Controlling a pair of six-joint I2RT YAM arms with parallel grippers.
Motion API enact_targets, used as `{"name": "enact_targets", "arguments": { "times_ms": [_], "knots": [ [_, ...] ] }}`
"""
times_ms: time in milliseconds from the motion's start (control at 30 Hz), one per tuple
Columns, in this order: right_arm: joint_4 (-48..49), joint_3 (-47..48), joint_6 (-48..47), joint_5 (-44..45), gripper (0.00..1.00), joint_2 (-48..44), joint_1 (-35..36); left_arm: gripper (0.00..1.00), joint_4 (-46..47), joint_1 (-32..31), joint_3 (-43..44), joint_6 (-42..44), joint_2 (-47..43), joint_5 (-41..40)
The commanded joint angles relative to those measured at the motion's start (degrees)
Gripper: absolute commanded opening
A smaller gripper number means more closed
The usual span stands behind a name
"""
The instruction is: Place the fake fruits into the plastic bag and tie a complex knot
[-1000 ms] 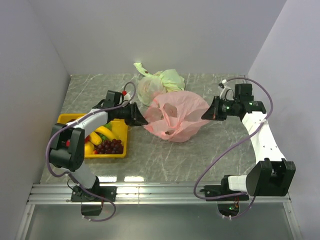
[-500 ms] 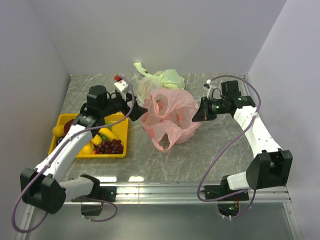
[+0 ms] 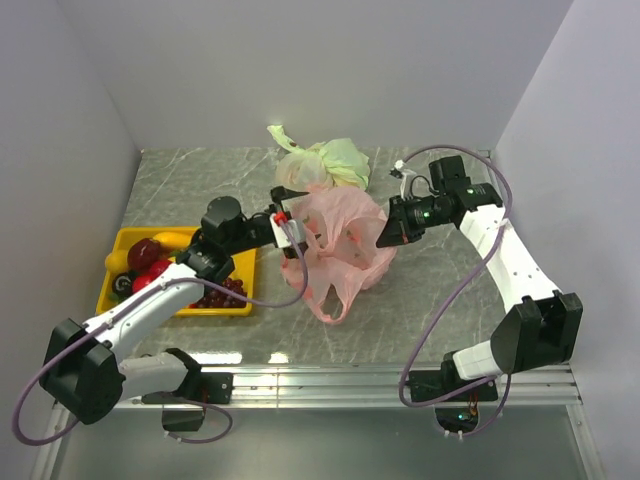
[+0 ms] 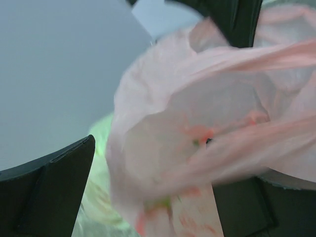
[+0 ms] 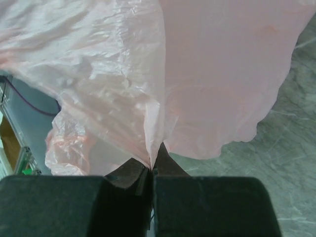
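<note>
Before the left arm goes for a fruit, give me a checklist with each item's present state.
1. Right gripper pinching the plastic bag at its edge: ok.
2. Left gripper open: ok.
3. Left gripper free of bag film: not ok, film lies between its fingers.
4. Fake fruits lying in the yellow tray: ok.
5. Bag mouth open for a drop: cannot tell.

Right gripper clamped on pink plastic bag

Film hangs loose above the marble table.
</note>
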Motion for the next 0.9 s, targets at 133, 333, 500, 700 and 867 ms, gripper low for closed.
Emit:
{"name": "enact_targets", "arguments": {
  "times_ms": [133, 333, 500, 700, 867],
  "knots": [
    [-3.6, 4.5, -3.6, -1.3, 0.00, 1.9, 2.5, 0.99, 9.3, -6.2, -1.8, 9.1, -1.0, 3.5],
    [-4.2, 4.8, -6.2, 1.8, 0.00, 0.6, 3.8, 0.60, -0.3, -6.8, 8.8, -1.1, 3.5, 6.1],
    [5.0, -3.0, -8.6, 10.2, 0.00, -5.3, 3.6, 0.00, -6.6, 2.9, 20.3, -43.9, 11.5, 13.1],
    [14.7, -13.0, -13.6, 17.2, 0.00, -9.4, 4.1, 0.00, 11.7, 13.5, 12.9, -91.4, 19.7, 18.1],
    [12.8, -11.3, -11.6, 10.6, 0.00, -8.7, 4.9, 0.01, 14.2, 17.4, 12.7, -101.1, 24.5, 16.8]
  ]
}}
